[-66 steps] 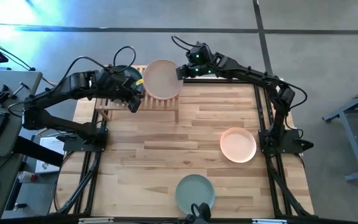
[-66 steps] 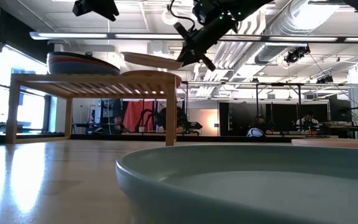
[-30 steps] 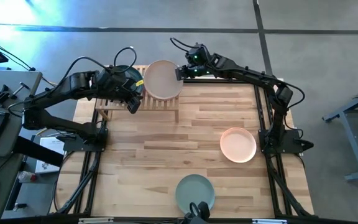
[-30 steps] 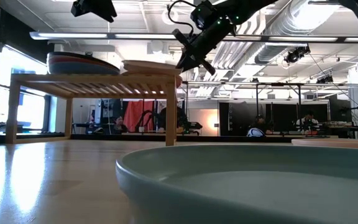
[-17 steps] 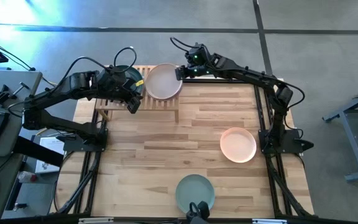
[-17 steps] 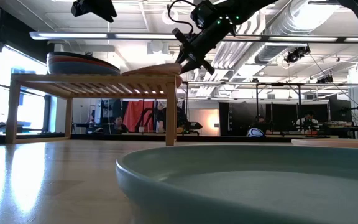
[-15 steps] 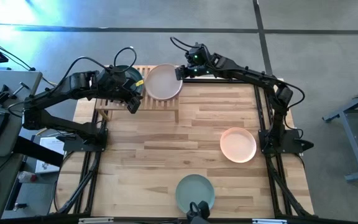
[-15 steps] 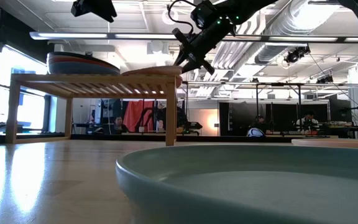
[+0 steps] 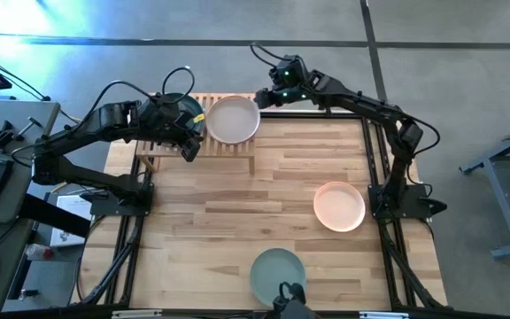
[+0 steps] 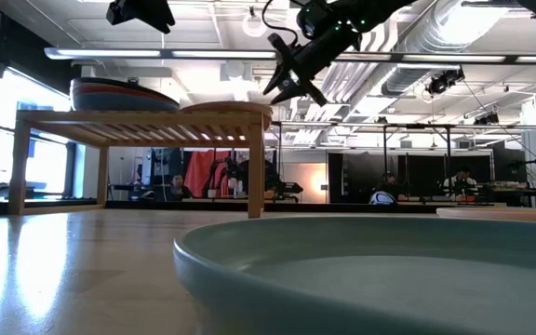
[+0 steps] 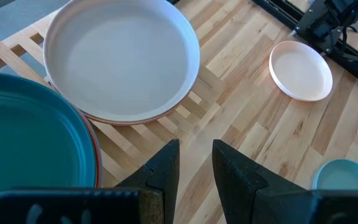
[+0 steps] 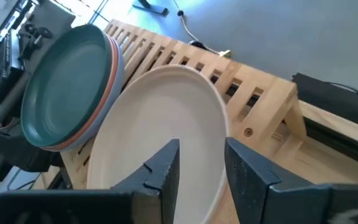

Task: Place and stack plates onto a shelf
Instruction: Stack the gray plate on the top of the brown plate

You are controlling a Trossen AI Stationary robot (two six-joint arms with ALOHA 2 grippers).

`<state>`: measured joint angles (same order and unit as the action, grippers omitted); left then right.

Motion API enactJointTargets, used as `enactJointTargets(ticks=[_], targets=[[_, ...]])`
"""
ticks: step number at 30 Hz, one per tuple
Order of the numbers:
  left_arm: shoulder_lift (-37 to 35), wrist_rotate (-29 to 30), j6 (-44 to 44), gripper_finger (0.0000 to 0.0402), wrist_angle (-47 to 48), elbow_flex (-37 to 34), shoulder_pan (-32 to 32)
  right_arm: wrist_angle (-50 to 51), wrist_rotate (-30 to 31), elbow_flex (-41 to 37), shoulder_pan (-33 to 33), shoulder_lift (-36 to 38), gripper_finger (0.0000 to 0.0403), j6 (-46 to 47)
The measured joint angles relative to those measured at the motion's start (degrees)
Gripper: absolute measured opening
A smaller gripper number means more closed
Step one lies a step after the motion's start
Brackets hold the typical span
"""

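The shelf (image 9: 197,142) stands at the table's far left. On its left half is a stack of plates with a dark teal one (image 11: 30,143) on top. On its right half a beige plate (image 9: 232,120) lies level on another plate (image 11: 126,118). My right gripper (image 12: 201,168) hovers open just above and to the right of the beige plate's rim, clear of it in the low view (image 10: 282,86). My left gripper (image 11: 194,165) hangs open over the shelf's near edge, nothing between its fingers. A peach-pink plate (image 9: 339,206) and a sage green plate (image 9: 278,273) lie on the table.
The sage green plate lies by the near edge and fills the low view's foreground (image 10: 370,279). The peach-pink plate lies at the table's right, close to the right arm's base (image 9: 401,199). Bare wood lies between the shelf and these two plates.
My right gripper has opened and let go of the beige plate. It has then drawn back slightly toward the table's far right. The plate, first held with its left rim raised, has settled level on the plate beneath.
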<state>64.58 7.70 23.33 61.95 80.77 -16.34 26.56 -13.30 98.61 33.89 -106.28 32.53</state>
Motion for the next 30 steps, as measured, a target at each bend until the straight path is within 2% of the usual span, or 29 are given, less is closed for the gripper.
enactJointTargets(ticks=[10, 15, 21, 30], targets=[[0.0, 0.6, 0.0, 0.0085, 0.0, 0.0, 0.0, 5.2, -1.9, 0.0, 0.9, 2.1, 0.0108, 0.0], [0.0, 3.2, 1.6, 0.0085, 4.5, -0.4, -0.6, 7.7, -3.6, 0.0, -1.3, 2.1, 0.0108, -0.5], [0.0, 3.5, 4.6, 0.0085, 10.6, -2.3, -1.3, 6.9, -4.1, 0.0, -5.0, 2.1, 0.0108, -1.0], [2.1, 3.5, 5.0, 0.0085, 9.3, -4.4, -1.4, 6.1, -3.3, 0.0, -8.2, 2.1, 0.0108, -0.6]])
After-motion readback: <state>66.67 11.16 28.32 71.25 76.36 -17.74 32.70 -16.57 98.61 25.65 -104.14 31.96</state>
